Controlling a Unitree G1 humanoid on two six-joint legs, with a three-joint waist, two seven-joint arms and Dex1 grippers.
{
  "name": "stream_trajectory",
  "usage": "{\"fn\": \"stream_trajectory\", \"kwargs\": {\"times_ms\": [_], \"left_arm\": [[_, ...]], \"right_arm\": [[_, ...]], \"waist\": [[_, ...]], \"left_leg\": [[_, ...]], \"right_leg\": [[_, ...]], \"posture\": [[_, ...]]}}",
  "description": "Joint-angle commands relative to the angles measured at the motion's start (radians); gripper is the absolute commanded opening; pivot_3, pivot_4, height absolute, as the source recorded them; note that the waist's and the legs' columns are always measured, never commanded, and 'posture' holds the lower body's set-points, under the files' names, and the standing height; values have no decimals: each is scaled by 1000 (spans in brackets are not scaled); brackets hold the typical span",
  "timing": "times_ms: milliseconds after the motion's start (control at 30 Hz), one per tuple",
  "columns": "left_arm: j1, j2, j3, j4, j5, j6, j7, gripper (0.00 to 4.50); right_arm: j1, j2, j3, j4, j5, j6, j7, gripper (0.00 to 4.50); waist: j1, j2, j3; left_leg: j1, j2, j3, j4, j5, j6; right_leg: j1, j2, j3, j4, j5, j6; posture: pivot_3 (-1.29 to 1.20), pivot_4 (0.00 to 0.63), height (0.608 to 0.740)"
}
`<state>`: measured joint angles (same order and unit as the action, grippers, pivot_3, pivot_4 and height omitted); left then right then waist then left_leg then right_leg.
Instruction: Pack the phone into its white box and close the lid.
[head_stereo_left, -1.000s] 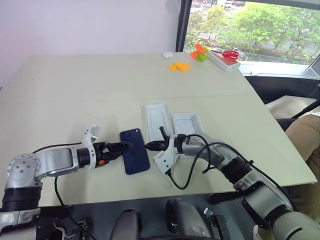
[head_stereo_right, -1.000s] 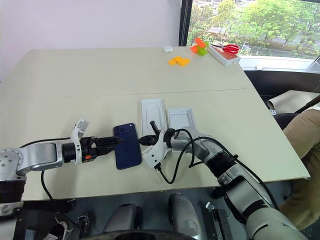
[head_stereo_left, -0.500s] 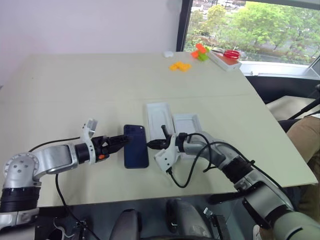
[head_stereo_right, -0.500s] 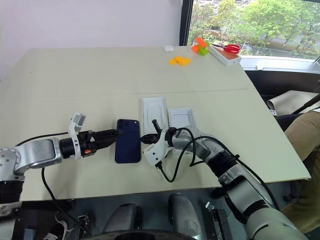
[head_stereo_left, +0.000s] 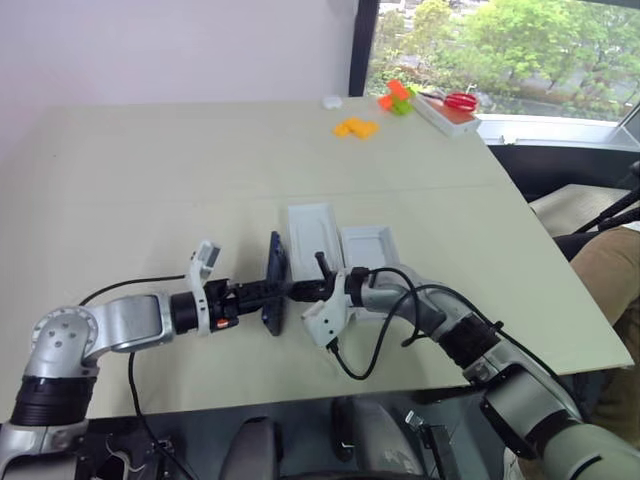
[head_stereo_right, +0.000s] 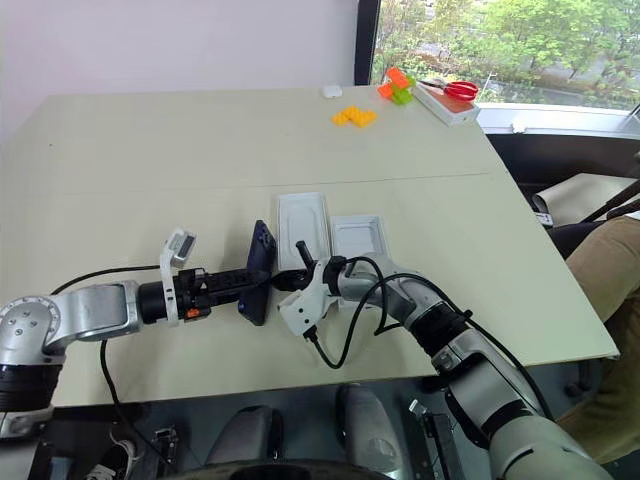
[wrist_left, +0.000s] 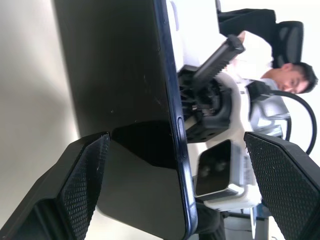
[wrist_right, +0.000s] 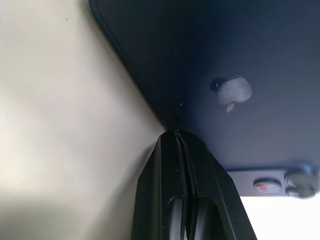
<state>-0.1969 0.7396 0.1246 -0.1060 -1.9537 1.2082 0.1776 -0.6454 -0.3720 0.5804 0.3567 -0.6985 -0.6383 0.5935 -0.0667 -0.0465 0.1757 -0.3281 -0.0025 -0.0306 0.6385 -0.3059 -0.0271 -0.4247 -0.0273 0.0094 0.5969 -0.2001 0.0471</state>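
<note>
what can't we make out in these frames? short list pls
- Phone: stands on edge between the two grippers in the eye views; whether its lower edge rests on the table is hidden behind the left gripper.
- Right gripper: right wrist view has its shut tips against the phone's back, contact spot in shadow.
- White box and lid: which is which can't be told; near ends covered by the right arm.
- Items at the far table edge: too small.

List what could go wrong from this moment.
1. The phone stands tilted on its edge, propped by the shut right gripper; it could tip and slap flat on the table.
2. The left gripper straddles the phone with open fingers; closing off-centre might knock it toward the white box.
</note>
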Motion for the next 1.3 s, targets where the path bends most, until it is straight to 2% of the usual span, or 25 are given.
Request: {"fn": "stream_trajectory", "kwargs": {"times_ms": [33,233,300,333,567,600,800,867,1033,1067,1133,1300], "left_arm": [[4,18,15,9,-18,-22,3,4500],[25,47,10,20,-18,-19,-7,4500],[29,48,2,33,-18,-26,-2,3993],[29,47,0,36,-18,-29,-1,3671],[58,54,-4,46,-18,-31,-3,211],[61,56,-5,51,-18,-33,-4,97],[95,53,17,48,-18,-19,-63,97],[113,74,42,46,-18,7,-132,97],[135,106,144,74,-18,27,-272,97],[123,94,171,86,-18,30,-307,32],[106,79,198,96,-18,26,-333,0],[41,50,153,89,-18,-29,-236,0]], "right_arm": [[26,8,36,4,0,5,5,62],[27,6,35,-3,11,9,10,62],[31,4,37,-8,13,6,14,0],[33,4,37,-11,14,7,16,0],[44,0,39,-25,10,12,18,0],[45,-1,38,-25,10,14,17,0],[58,-23,26,-59,48,19,50,0],[87,-29,1,-101,143,61,113,0],[200,-54,-108,-330,580,354,366,0],[211,-60,-152,-395,706,479,410,252],[209,-72,-218,-473,839,625,446,893],[160,-143,-360,-525,985,809,480,3354]], "waist": [[0,0,0],[-3,0,0],[-1,0,0],[-1,0,0],[-1,1,0],[0,0,0],[1,1,0],[4,2,1],[27,9,9],[31,13,13],[39,17,16],[54,17,17]], "left_leg": [[-1,0,0,0,0,0],[-8,1,0,1,0,0],[-9,1,0,1,0,0],[-9,1,0,1,0,0],[-9,1,0,1,0,0],[-10,1,0,1,0,0],[-10,1,1,1,0,0],[-10,1,0,1,0,0],[-17,0,1,2,0,0],[-23,0,1,4,0,0],[-31,-1,0,10,0,0],[-30,-3,0,12,0,0]], "right_leg": [[-1,0,0,0,0,0],[-6,-1,0,-1,1,-1],[-7,-1,0,0,2,-3],[-7,-1,0,0,2,-3],[-8,-1,0,-1,1,-2],[-8,-1,0,-1,1,-3],[-8,-1,0,-1,1,-3],[-8,-1,0,-1,1,-3],[-14,-2,0,-1,3,-5],[-18,-3,-1,0,3,-5],[-23,-4,-3,0,4,-6],[-21,-8,-5,-1,4,-5]], "posture": [[0,150,740],[0,150,740],[0,150,740],[0,150,740],[0,150,740],[0,150,740],[0,150,740],[0,150,740],[0,150,740],[0,150,740],[0,150,740],[0,150,740]]}}
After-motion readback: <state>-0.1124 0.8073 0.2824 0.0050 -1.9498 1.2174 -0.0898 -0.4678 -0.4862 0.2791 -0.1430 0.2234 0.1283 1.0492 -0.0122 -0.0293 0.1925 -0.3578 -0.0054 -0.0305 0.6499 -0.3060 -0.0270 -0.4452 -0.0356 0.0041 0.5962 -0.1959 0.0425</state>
